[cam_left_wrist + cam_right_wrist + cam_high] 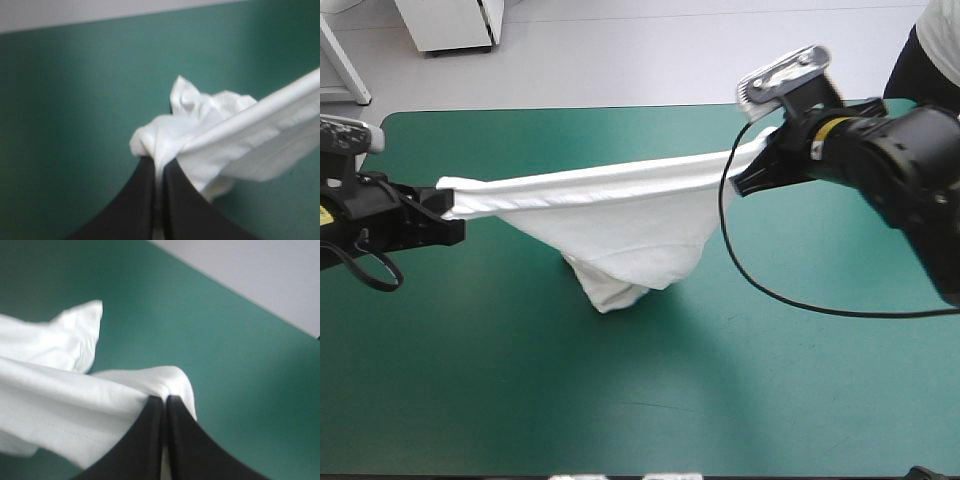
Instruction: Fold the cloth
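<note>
The white T-shirt (610,215) hangs stretched between both arms above the teal-green cover, its top edge taut and its lower part sagging to a point that touches the table near the middle. My left gripper (448,205) is shut on the T-shirt's left end. In the left wrist view the cloth (200,135) bunches just past the left gripper (159,160), whose black fingers meet. My right gripper (760,160), held higher and farther back, is shut on the right end. The right wrist view shows the T-shirt (75,405) pinched in the right gripper (164,399).
Bare teal-green cover (620,400) lies on all sides of the hanging shirt. The far table edge (570,108) runs behind it. A person's dark-clothed body (930,60) stands at the far right corner, by the right arm.
</note>
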